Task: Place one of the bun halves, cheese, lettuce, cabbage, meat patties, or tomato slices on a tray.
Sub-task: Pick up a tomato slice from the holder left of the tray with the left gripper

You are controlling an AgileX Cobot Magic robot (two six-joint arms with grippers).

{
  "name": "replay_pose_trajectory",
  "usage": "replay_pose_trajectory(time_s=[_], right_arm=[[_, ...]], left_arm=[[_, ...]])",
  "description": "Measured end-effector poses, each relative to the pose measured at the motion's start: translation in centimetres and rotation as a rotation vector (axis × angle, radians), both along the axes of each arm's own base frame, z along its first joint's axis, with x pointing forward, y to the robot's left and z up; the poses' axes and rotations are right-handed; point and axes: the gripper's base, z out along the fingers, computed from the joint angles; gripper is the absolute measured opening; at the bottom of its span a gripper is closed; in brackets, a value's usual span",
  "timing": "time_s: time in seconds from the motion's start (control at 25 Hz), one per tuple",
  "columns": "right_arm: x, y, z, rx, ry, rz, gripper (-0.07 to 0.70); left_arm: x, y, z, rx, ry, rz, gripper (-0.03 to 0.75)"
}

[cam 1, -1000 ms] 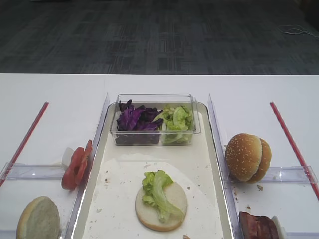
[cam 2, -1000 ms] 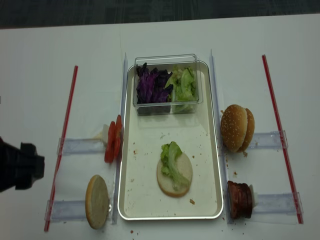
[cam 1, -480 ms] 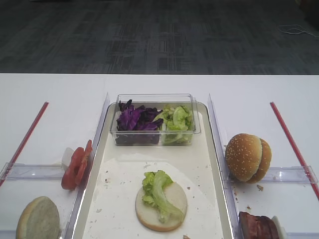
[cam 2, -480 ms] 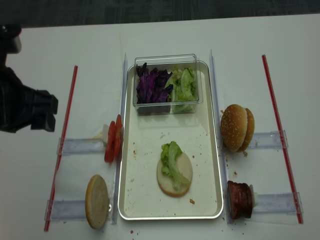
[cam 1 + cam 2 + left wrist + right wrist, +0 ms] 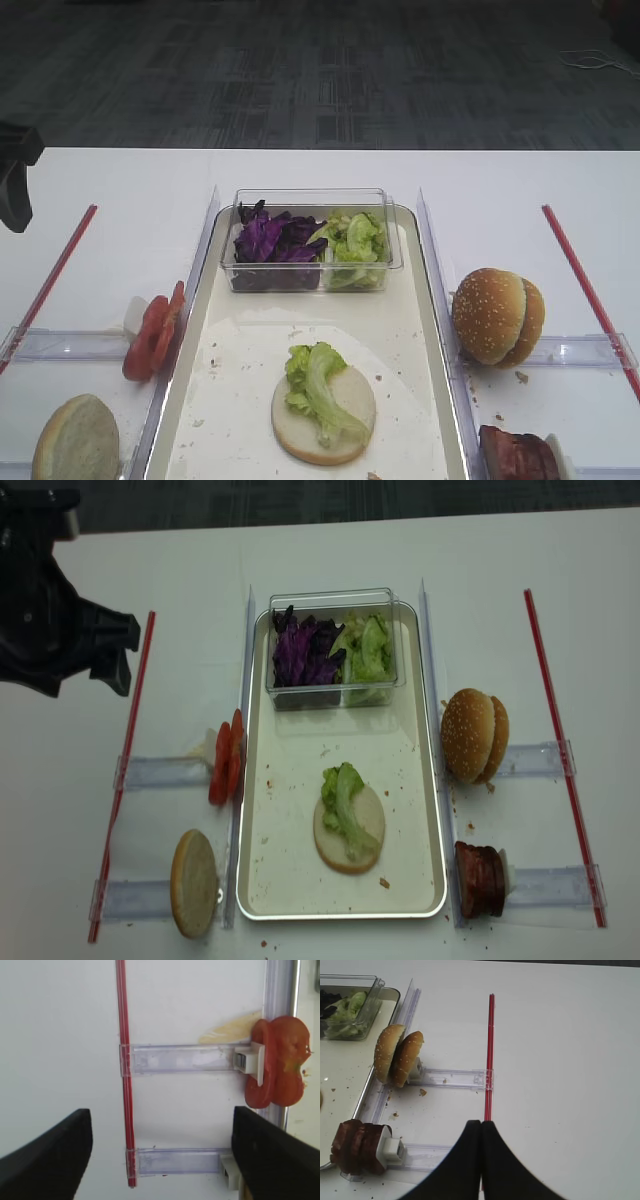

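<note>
On the silvery tray (image 5: 256, 885) lies a flat bun half (image 5: 352, 840) with a lettuce (image 5: 343, 795) leaf across it. Tomato slices (image 5: 226, 758) stand on edge in a holder just left of the tray. My left gripper (image 5: 85, 670) hovers open and empty over the table's back left. In the left wrist view the tomato slices (image 5: 277, 1075) are ahead of the right finger. A pale bun half (image 5: 194, 882) stands front left, with sesame bun halves (image 5: 397, 1055) and meat patties (image 5: 357, 1146) on the right. My right gripper (image 5: 481, 1123) is shut on nothing. Cheese is not identifiable.
A clear tub (image 5: 332, 598) at the tray's far end holds purple cabbage (image 5: 303, 652) and more lettuce (image 5: 368, 648). Red strips (image 5: 125, 760) (image 5: 556, 740) run down both sides, crossed by clear plastic rails (image 5: 180, 1059). A pale yellowish scrap (image 5: 227, 1036) lies by the tomato holder.
My left gripper has travelled from the table's front left edge toward the back left, staying open. The right gripper and the food have not moved.
</note>
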Motion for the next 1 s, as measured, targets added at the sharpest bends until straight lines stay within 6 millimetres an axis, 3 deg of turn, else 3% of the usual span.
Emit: replay_pose_trajectory(time_s=[0.32,1.0], right_arm=[[0.0,0.0,0.0,0.000,0.000,0.000,0.063],[0.0,0.0,0.0,0.002,0.000,-0.001,0.063]], left_arm=[[2.5,-0.2,-1.1,0.002,0.029,-0.002,0.538],[2.6,-0.3,-1.1,0.004,0.029,-0.012,0.538]])
